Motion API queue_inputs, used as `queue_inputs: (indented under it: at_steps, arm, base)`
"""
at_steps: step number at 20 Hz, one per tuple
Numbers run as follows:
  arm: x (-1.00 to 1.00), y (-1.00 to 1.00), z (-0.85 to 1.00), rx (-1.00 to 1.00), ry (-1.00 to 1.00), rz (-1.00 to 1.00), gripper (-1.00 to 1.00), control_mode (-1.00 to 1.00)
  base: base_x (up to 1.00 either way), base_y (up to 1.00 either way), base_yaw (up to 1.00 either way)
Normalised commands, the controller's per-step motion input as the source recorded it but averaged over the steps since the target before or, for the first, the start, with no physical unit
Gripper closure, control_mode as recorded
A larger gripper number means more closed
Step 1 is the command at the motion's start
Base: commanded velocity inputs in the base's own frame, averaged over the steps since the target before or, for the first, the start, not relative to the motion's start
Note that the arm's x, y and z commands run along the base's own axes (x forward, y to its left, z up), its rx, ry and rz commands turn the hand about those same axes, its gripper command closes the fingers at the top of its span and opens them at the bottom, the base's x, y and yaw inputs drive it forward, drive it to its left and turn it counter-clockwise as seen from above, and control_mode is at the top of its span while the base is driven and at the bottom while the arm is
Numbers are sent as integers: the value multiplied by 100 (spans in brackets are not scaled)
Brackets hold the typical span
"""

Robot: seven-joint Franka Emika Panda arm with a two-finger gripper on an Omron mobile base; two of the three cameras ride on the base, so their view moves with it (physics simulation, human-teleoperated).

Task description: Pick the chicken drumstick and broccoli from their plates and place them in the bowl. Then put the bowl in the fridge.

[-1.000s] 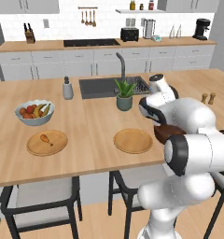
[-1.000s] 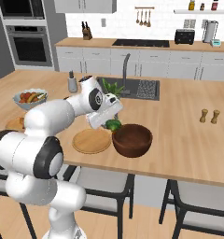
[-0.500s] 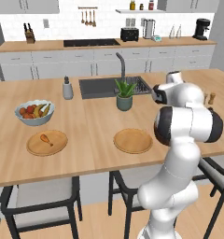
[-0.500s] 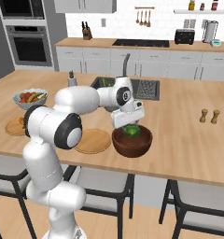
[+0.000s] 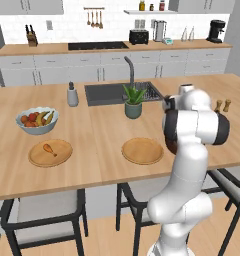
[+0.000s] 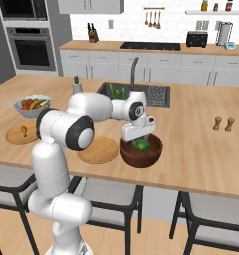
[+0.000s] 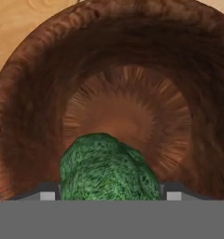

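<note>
The claw (image 6: 140, 140) hangs over the bowl (image 6: 141, 153), fingers spread either side of the broccoli (image 7: 108, 168) — whether they grip it I cannot tell, the fingertips being cut off. The drumstick (image 5: 50, 148) lies on the far-left plate (image 5: 50, 152). A second ago the broccoli was left of the bowl — now inside.

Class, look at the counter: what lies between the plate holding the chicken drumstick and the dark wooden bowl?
The other plate, bare, lies between the drumstick's plate and the bowl, seen in the right base view.
</note>
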Motion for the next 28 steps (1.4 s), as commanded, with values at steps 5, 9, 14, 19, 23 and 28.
queue_inputs:
  at_steps: [5, 9, 14, 19, 23, 28]
  arm:
    - [0, 0, -44, 3, -12, 0, 100, -100]
    - [2, 0, -8, 0, -5, 0, 100, -100]
    - [8, 0, 0, 0, 0, 0, -100, -100]
    - [11, 1, 41, 0, 1, -7, -100, -100]
    - [0, 0, 72, 0, 0, -15, -100, -100]
    - [-34, 26, 73, 0, -1, -24, -100, -100]
  base:
    - [0, 0, 0]
    - [0, 0, 0]
    - [0, 0, 0]
    - [0, 0, 0]
    - [0, 0, 0]
    - [0, 0, 0]
